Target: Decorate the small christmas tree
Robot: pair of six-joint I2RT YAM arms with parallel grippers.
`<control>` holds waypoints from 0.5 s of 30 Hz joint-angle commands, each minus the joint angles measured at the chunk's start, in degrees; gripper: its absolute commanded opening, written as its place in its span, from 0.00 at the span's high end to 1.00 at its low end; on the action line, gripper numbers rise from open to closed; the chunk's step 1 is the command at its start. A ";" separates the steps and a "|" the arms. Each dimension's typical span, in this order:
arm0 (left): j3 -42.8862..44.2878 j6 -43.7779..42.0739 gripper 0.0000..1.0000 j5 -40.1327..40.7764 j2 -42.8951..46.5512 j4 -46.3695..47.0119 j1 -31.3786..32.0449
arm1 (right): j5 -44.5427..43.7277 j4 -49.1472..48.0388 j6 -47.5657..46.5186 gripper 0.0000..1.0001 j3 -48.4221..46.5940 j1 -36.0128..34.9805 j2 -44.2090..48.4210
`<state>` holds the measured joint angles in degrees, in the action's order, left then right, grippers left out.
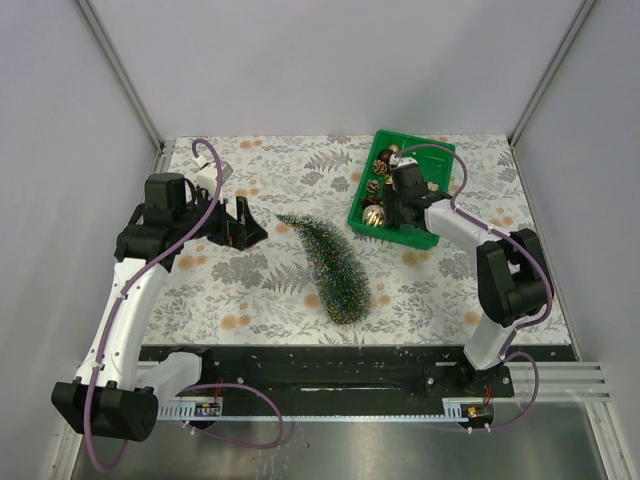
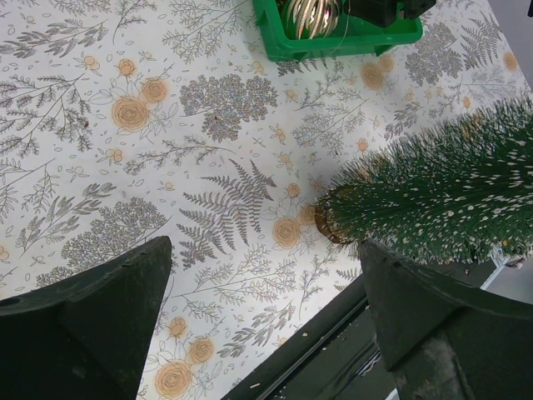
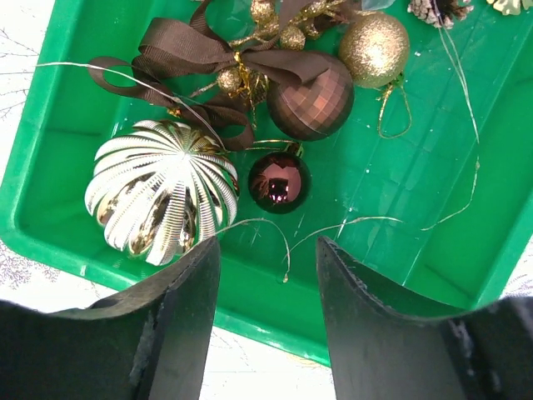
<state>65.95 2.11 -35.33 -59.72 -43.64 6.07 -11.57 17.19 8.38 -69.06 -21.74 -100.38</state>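
The small christmas tree [image 1: 328, 265] stands upright on the table. In the left wrist view its bristly lower part [image 2: 441, 196] fills the right side. My left gripper [image 1: 240, 225] [image 2: 265, 246] stands open and empty to the left of the tree, apart from it. Over the near end of the green bin [image 1: 365, 215] [image 3: 366, 208], my right gripper [image 1: 403, 200] [image 3: 268, 243] is open. Thin gold thread lies between its fingers, and the small dark red ball sits just beyond their tips.
The bin holds a ribbed gold ball [image 3: 158, 200], a small dark red ball [image 3: 279, 182], a brown faceted ball [image 3: 311, 104], a gold glitter ball [image 3: 373, 48], a brown ribbon bow [image 3: 191, 50] and pinecones. White walls enclose the floral table [image 1: 260, 290]; a black rail runs along its near edge.
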 commanded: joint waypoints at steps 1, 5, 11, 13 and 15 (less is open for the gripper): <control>-0.47 -1.23 0.01 1.23 0.93 1.45 0.17 | -2.84 -2.42 0.05 0.43 1.55 0.12 5.62; -0.21 -0.97 0.01 0.88 0.57 1.54 0.17 | -2.32 -2.78 0.84 0.48 3.57 0.12 9.14; -0.12 -0.97 0.01 0.79 0.75 1.54 0.17 | -0.91 -2.77 1.81 0.64 5.95 0.12 11.43; -0.12 -0.97 0.01 0.88 0.92 1.45 0.17 | 0.23 -2.87 2.16 0.65 6.13 0.12 11.35; -0.30 -1.05 0.01 0.97 1.01 1.45 0.17 | 1.90 -2.60 2.51 0.58 6.30 0.12 11.26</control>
<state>65.95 1.72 -34.87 -59.72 -43.64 6.07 -12.27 15.86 9.76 -63.42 -21.74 -90.56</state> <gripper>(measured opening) 0.988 0.371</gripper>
